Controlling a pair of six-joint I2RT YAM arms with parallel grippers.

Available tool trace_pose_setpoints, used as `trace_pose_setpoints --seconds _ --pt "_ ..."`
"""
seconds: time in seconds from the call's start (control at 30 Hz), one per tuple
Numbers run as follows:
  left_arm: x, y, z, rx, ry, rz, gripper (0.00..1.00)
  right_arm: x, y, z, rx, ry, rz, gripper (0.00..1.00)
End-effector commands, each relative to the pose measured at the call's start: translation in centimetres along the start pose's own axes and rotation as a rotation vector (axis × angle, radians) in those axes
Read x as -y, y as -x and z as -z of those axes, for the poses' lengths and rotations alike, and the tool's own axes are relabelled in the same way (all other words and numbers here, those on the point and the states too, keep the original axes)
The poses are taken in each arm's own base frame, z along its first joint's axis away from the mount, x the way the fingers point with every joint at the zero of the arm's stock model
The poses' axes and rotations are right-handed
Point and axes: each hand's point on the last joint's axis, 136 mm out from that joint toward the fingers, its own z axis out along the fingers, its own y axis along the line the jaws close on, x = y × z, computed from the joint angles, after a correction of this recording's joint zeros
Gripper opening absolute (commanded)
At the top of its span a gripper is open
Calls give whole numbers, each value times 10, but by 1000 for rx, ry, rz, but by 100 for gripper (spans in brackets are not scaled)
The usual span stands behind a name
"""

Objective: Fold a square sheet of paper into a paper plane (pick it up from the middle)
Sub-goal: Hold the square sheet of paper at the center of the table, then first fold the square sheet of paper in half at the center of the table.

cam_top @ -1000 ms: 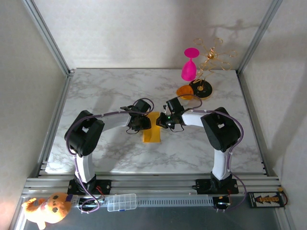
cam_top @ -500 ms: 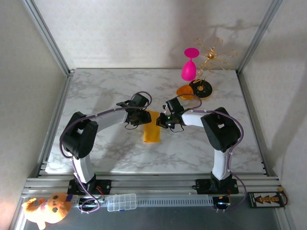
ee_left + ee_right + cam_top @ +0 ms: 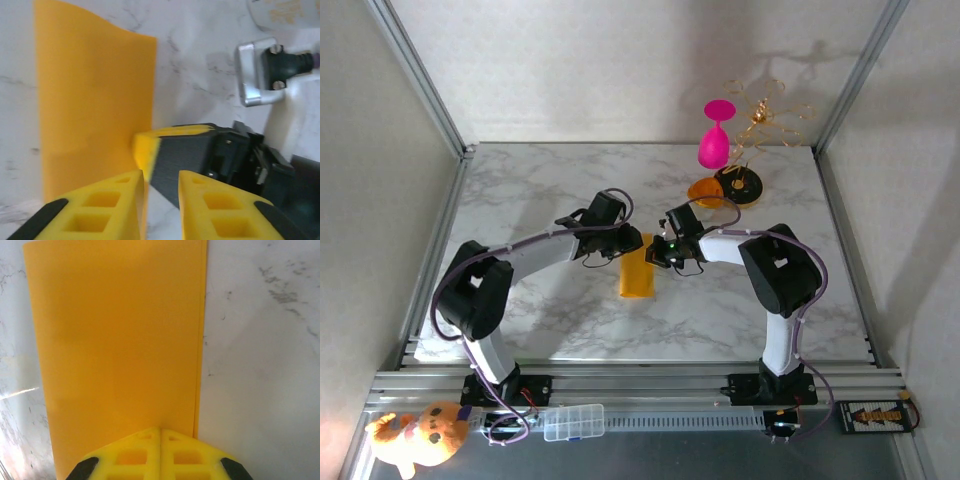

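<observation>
The square sheet of paper lies on the marble table as a yellow-orange rectangle folded in half, with doubled edges along one long side. My right gripper is shut, and its joined tips rest on the paper's end near that edge. My left gripper is at the same far end, facing the right one. Its fingers stand a narrow gap apart, with the paper's edge beside the left finger and marble showing in the gap. The right gripper's yellow fingertip is just ahead of them.
A pink goblet, a gold wire stand, an orange-and-black disc and a small orange-topped cup stand at the back right. A plush toy and a clear box sit on the front rail.
My left arm has stretched farther back and right, bringing its gripper closer to the right gripper, and its jaws have narrowed. The right arm and the paper have hardly moved.
</observation>
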Motion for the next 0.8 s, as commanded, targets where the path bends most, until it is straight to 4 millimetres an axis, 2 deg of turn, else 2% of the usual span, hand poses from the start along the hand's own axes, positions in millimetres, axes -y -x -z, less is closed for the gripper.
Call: trace_pose_setpoints --seconds 0.0,0.27,0.43,0.77 --pt "3 -17 -14 -69 -42 53 19 78 -41 -13 -95 -269 -99 4" --pt "-25 -31 -37 -124 102 21 16 83 -41 -11 -91 -308 -88 3" --pt "-45 -30 -37 -104 190 -10 16 88 -43 -10 -92 -329 -89 4" --pt "-67 -30 -36 -99 256 -19 15 93 -44 -10 -94 -354 -82 4"
